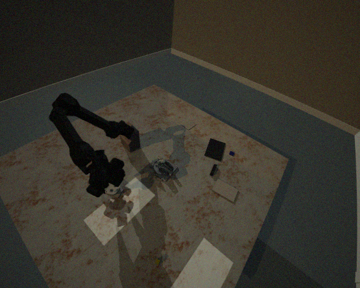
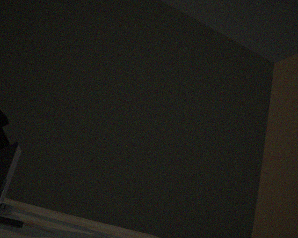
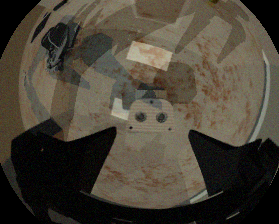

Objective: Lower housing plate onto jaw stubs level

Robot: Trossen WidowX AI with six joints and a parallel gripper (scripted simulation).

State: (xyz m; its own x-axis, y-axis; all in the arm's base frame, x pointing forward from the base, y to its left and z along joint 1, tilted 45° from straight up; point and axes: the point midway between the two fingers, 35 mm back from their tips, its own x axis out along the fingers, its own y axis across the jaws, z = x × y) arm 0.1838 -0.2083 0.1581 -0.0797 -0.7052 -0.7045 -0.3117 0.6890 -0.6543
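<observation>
The housing plate (image 1: 111,190) (image 3: 151,111), pale with two large round holes, is below my gripper (image 1: 108,184) (image 3: 152,132). The gripper is open, with nothing held. In the wrist view its fingers stand wide on either side of the plate's near edge, and a gap shows between each finger and the plate. In the top view the gripper hides part of the plate. A round grey mechanism (image 1: 163,168) (image 3: 60,45) stands to the right of the gripper in the top view and at the upper left in the wrist view. The jaws and stubs cannot be told apart clearly.
The top view shows a dark square box (image 1: 215,149), a small blue block (image 1: 231,153), a small black block (image 1: 213,170), and a beige slab (image 1: 226,191) on the right. A small yellow object (image 1: 157,261) lies near the front. Strong shadows and bright patches cross the tabletop (image 1: 202,207).
</observation>
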